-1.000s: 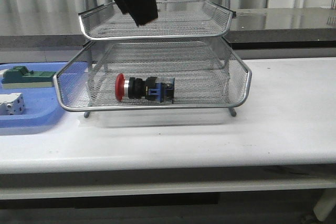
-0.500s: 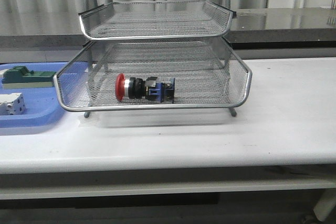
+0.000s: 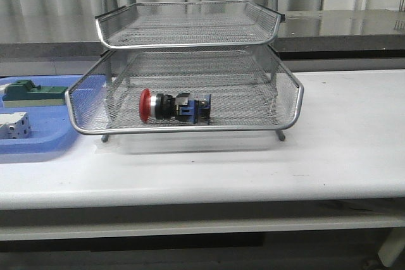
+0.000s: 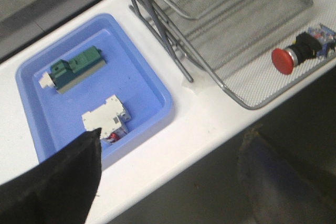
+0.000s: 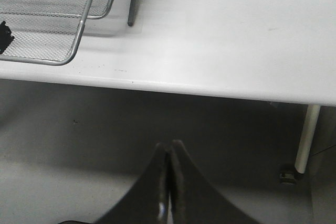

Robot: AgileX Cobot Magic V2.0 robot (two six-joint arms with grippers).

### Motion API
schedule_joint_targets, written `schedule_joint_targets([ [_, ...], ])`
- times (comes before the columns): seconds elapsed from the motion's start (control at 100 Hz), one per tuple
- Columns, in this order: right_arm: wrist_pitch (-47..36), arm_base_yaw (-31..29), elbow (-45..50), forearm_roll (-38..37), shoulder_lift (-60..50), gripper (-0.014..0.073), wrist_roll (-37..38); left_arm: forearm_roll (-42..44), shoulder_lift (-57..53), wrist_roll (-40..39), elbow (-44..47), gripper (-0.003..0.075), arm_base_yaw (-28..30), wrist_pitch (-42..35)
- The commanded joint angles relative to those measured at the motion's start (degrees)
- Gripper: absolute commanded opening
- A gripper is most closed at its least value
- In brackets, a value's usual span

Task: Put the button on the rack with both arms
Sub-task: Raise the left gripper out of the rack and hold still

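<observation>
The button (image 3: 174,106) lies on its side in the pulled-out lower tray of the silver wire rack (image 3: 190,43), red cap to the left and blue block to the right. In the left wrist view the button (image 4: 302,51) rests near the front rim of the rack (image 4: 247,103). My left gripper (image 4: 173,140) hangs open over the table's front edge, away from the rack, with nothing between its fingers (image 4: 58,182). My right gripper (image 5: 169,150) is shut and empty, above and in front of the table, to the right of the rack (image 5: 84,24). Neither gripper shows in the front view.
A flat blue tray (image 3: 38,140) sits left of the rack and holds a green block (image 3: 31,91) and a white block (image 3: 14,124). The left wrist view also shows this tray (image 4: 152,87), the green block (image 4: 79,66) and the white block (image 4: 105,119). A table leg (image 5: 305,135) stands at the right.
Earlier a black arm part hung over the rack's top tray in the front view. It has left the view. The button and rack have not moved.
</observation>
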Motion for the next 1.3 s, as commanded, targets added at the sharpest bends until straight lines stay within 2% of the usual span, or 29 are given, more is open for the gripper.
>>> schedule_joint_targets([
  [0.0, -3.09, -0.33, -1.36, 0.03, 0.19, -0.0068, -0.18, -2.12, -5.45, -2.49, 3.33, 0.0509, 0.33, -9.23],
  [0.4, -3.09, -0.33, -1.36, 0.03, 0.19, -0.0068, -0.18, -2.12, -25.23, -11.08, 25.35, 0.0509, 0.33, -33.07],
  [0.68, -3.09, -0.33, -1.36, 0.03, 0.19, -0.0068, -0.18, -2.12, -32.90, -11.26, 37.60, 0.0509, 0.33, -48.37],
  [0.8, -3.09, -0.33, -1.36, 0.03, 0.19, -0.0068, -0.18, -2.12, -33.68, -11.26, 40.98, 0.0509, 0.33, -52.83],
  [0.93, -3.09, -0.33, -1.36, 0.03, 0.19, -0.0068, -0.18, -2.12, -33.68, -11.26, 41.57, 0.0499, 0.33, -53.46],
  [1.1, -3.09, -0.33, -1.36, 0.03, 0.19, -0.0068, -0.18, -2.12, -33.68, -11.26, 41.57, 0.0408, 0.33, -53.46],
  [1.29, -3.09, -0.33, -1.36, 0.03, 0.19, -0.0068, -0.18, -2.12, -33.68, -11.26, 41.57, 0.0181, 0.33, -53.46],
])
